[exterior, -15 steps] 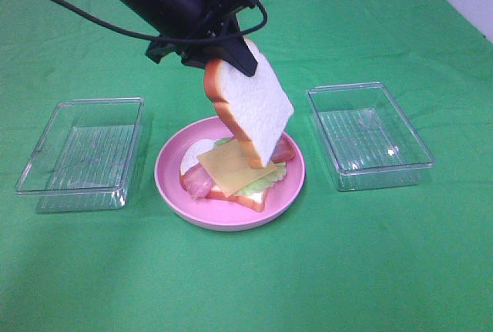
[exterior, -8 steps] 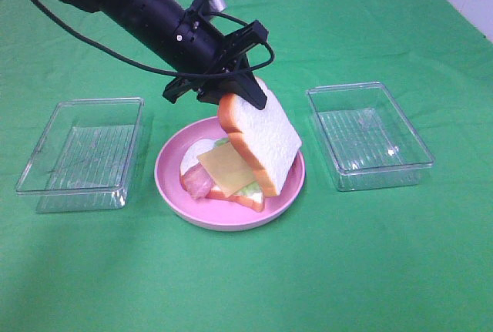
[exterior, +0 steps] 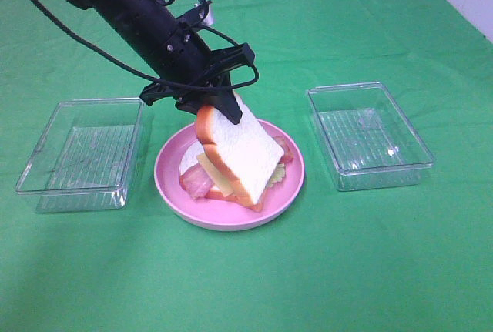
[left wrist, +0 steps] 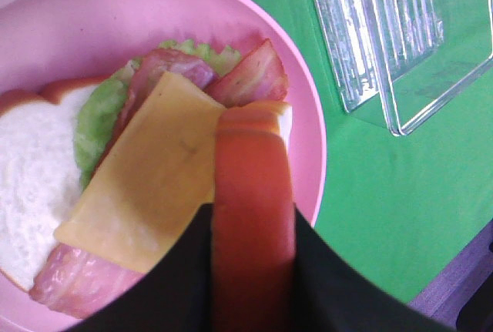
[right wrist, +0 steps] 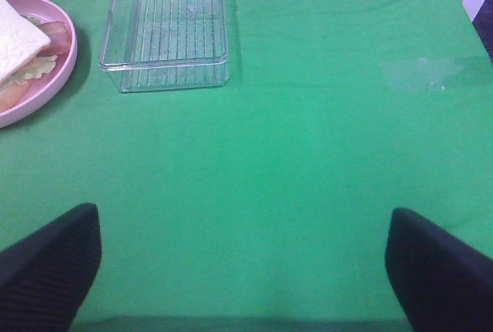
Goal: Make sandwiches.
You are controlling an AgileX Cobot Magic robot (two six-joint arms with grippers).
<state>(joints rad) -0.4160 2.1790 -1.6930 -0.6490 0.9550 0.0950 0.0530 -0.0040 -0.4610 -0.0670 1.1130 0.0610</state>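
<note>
top slice [exterior: 240, 156]: white bread, orange-brown crust, tilted, lower edge down on the stack, upper edge pinched in left jaws
stack [left wrist: 146, 186]: on pink plate; bottom bread slice [left wrist: 35, 178], lettuce [left wrist: 96, 120], bacon strips [left wrist: 246, 78], cheese square [left wrist: 150, 174] uppermost
plate [exterior: 173, 193]: mid tabletop, between the two trays
left gripper [exterior: 219, 107]: clamped on crust of top slice, over plate's far rim
right gripper [right wrist: 243, 270]: jaws spread wide, nothing between, above bare green cloth [right wrist: 308, 155] toward right edge
trays: clear, one left [exterior: 81, 155], one right [exterior: 370, 135] of plate, apart from it
</note>
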